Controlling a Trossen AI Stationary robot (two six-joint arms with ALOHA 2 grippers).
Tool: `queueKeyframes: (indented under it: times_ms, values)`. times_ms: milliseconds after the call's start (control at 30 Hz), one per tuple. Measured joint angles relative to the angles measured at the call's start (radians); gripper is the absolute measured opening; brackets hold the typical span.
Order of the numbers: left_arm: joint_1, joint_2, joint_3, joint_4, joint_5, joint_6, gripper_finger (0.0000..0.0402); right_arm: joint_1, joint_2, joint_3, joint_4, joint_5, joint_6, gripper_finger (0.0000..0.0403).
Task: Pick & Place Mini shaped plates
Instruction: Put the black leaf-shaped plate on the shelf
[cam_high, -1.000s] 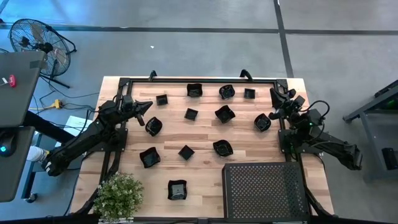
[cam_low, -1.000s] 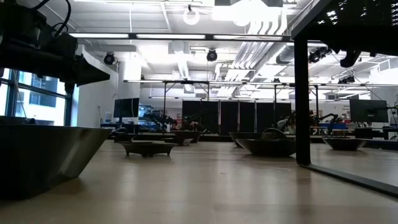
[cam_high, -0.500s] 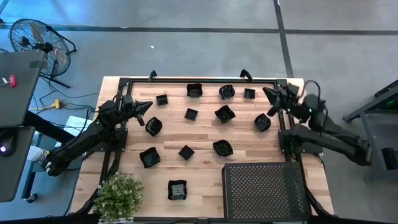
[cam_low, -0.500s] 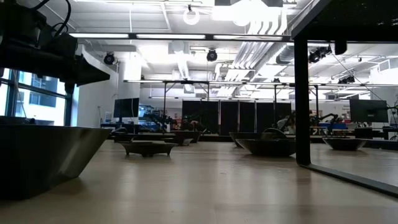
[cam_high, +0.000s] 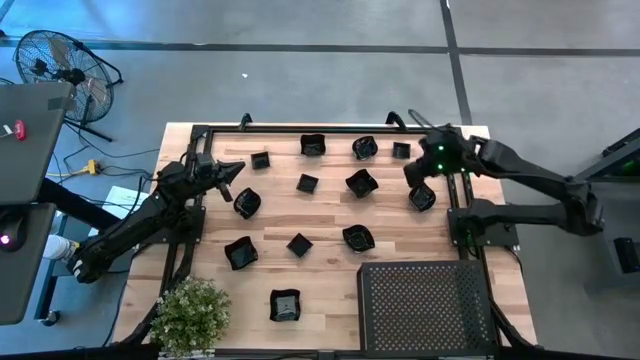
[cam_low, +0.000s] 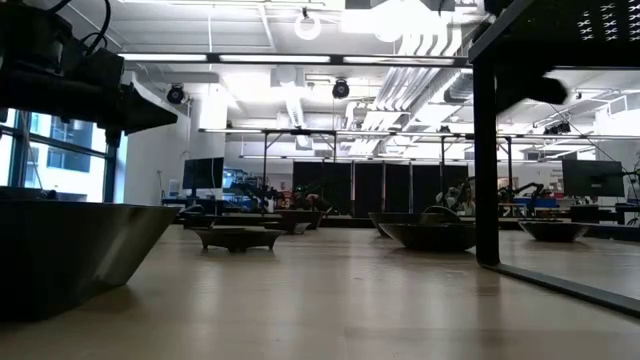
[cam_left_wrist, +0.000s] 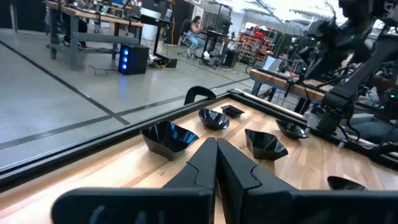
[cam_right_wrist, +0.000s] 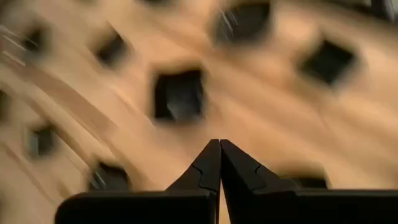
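A robotics lab: rows of workbenches (cam_left_wrist: 93, 12), ceiling ducts (cam_low: 420, 80), bare concrete floor (cam_high: 300, 80).

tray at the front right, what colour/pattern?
Black, perforated all over with small holes; the tray shows best in the high view.

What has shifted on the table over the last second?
The right gripper swung out from the table's right edge, inward over the small glossy black dishes, fingers shut and empty. Nothing was gripped or released. The left gripper, every dish and the black perforated rectangular tray stayed put.
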Motion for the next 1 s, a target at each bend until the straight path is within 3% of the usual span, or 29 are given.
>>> queueKeyframes:
  times_ms: [133,267,433,600,1000]
  values:
    - [0.000,0.000,0.000,0.000,0.028,-0.023,0.0001,-0.003,0.022,-0.024,-0.173,-0.008,0.048,0.0000]
    - [0.000,0.000,0.000,-0.003,0.027,-0.129,0.0001,-0.077,0.053,-0.092,-0.144,-0.020,0.045,0.0000]
    - [0.000,0.000,0.000,-0.011,0.002,-0.160,0.0001,-0.205,0.183,-0.124,-0.102,-0.065,-0.099,0.0000]
    - [0.000,0.002,0.000,-0.032,0.000,-0.159,0.0001,-0.307,0.317,-0.126,-0.121,-0.034,-0.250,0.0003]
    - [0.000,0.003,0.000,-0.033,0.000,-0.158,0.0001,-0.431,0.466,-0.129,-0.070,-0.019,-0.495,0.0118]
